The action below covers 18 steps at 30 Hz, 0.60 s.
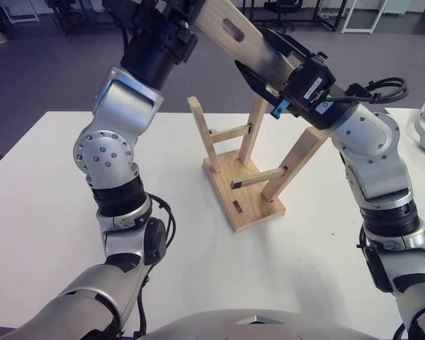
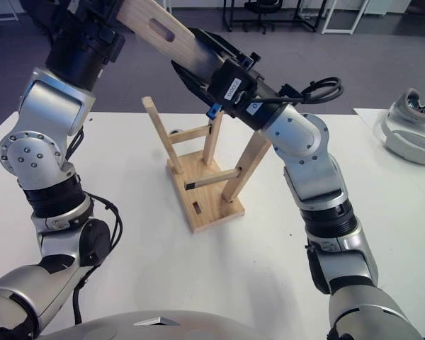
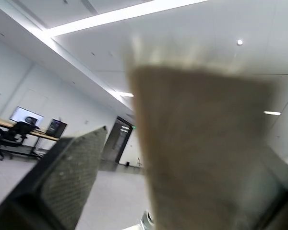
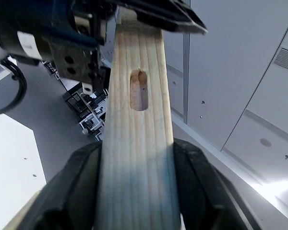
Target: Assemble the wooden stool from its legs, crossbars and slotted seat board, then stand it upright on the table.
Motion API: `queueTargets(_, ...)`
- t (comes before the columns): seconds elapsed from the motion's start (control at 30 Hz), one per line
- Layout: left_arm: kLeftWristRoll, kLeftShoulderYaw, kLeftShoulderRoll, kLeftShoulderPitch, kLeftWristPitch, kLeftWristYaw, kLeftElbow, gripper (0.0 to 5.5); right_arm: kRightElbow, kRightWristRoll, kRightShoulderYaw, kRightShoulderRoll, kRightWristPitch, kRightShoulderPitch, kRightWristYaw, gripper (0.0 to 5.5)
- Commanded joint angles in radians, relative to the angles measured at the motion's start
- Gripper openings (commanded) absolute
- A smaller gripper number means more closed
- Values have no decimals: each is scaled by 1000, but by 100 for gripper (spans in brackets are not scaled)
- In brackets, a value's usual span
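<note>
Two arms: both at one loose leg (image 1: 227,30), aloft.
Right gripper (image 4: 137,163): clamped on that leg.
Left gripper (image 1: 176,20): at its upper end; grip we cannot tell.
Seat board (image 1: 249,207): inverted, toward the table (image 1: 42,184)'s far edge, three legs (image 1: 198,134) standing.
Risk: we fear a skewed descent misses the crossbar (image 1: 258,177), toppling those legs.

Our right gripper (image 1: 263,53) clamps a loose leg (image 1: 230,32) over the stool (image 1: 251,205), barring the way from above. Its upright legs (image 1: 200,134) and crossbars (image 1: 230,132) fence the middle; we find wide room on the table (image 1: 42,205) to its left.
</note>
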Motion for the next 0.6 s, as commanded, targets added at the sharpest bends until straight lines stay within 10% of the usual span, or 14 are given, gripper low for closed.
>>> queueTargets(0.03, -30, 5, 21, -1, -3, 22, -28, 329, 28, 0, -25, 13, -13, -25, 26, 209)
queueTargets(0.43, -70, -6, 74, 32, -1, -34, -13, 112, -27, 46, -58, 35, 42, 20, 71, 209)
queueTargets(0.6, -59, -23, 103, 53, 9, -57, -19, 104, -59, 90, -64, 44, 89, 31, 91, 209)
